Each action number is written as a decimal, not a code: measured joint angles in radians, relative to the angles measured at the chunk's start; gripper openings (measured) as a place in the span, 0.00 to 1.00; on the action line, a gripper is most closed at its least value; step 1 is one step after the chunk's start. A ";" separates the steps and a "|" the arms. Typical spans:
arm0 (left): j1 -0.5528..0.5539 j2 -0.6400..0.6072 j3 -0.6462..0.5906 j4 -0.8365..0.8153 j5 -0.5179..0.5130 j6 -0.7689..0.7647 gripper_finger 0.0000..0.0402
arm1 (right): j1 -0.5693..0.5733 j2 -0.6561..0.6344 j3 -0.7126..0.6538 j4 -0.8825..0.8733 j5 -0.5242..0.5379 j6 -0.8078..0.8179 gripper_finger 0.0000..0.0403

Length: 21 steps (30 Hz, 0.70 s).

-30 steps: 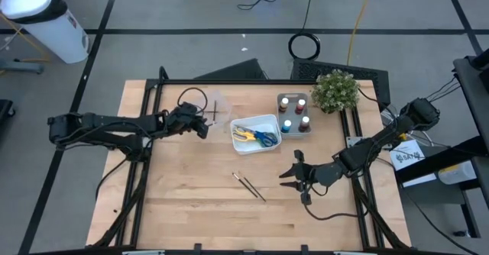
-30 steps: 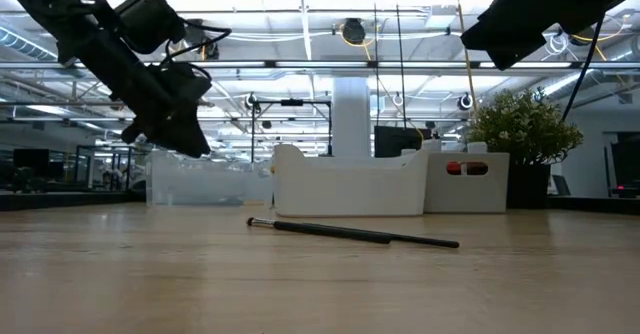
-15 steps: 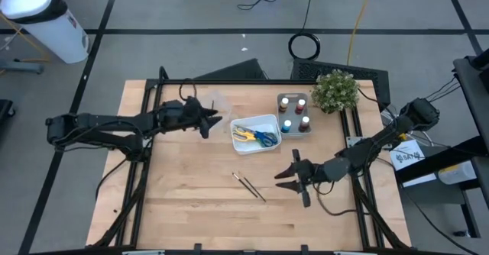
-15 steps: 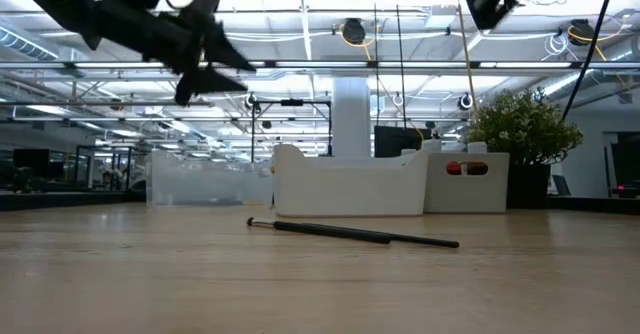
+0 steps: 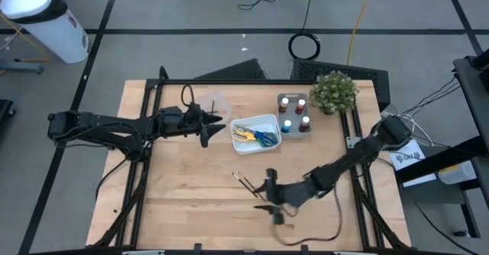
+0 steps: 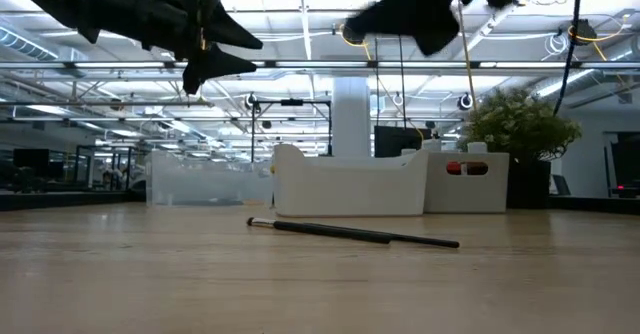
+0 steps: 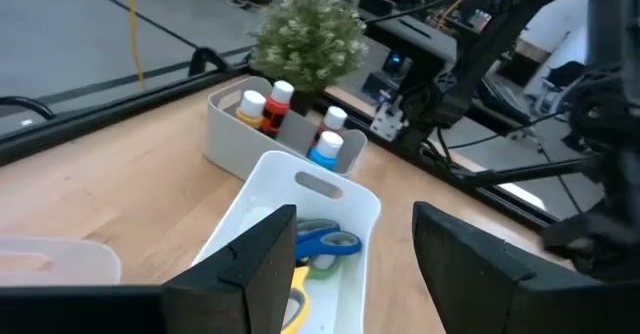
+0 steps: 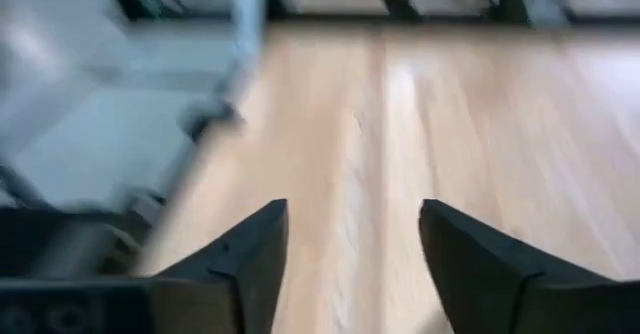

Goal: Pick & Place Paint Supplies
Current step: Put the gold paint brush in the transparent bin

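Two thin dark brushes (image 5: 249,185) lie flat on the bare wood near the table's middle; the low view shows a brush (image 6: 352,234) lying level. Scissors (image 7: 318,246) with blue, green and yellow handles lie in a white tray (image 5: 257,121). Paint pots (image 5: 294,113) stand in a holder right of it. My left gripper (image 5: 213,128) hovers open just left of the white tray, high above the table (image 6: 225,54). My right gripper (image 5: 266,198) is open, in the air just right of the brushes and slightly nearer, touching nothing.
A small green plant (image 5: 335,91) stands at the far right corner, behind the pot holder (image 7: 232,124). A clear plastic tray (image 5: 216,104) sits far-left of the white tray. Bare wood (image 5: 183,194) spreads over the near half of the table. A white bin (image 5: 46,18) stands off the table.
My right gripper has swung toward the table's left and near edge, from right of centre to beside the brushes. My left gripper has risen, tipped from pointing down to level, and shifted right toward the white tray. The brushes have stayed in place.
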<state>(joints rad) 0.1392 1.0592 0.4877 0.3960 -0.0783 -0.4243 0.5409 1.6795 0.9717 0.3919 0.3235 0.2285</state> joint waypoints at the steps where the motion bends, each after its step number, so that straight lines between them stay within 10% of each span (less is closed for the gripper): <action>1: -0.004 0.000 0.000 0.000 -0.001 -0.002 0.53 | -0.006 0.033 0.056 -0.110 0.031 0.033 0.55; 6: -0.025 0.000 0.000 -0.002 0.000 -0.042 0.53 | -0.047 0.185 0.220 -0.440 0.145 0.143 0.57; 21: -0.092 0.000 0.000 -0.004 0.002 -0.138 0.53 | -0.055 0.260 0.234 -0.441 0.119 0.213 0.48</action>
<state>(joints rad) 0.0470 1.0592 0.4873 0.3920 -0.0767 -0.5623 0.4860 1.9394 1.2057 -0.0496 0.4421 0.4418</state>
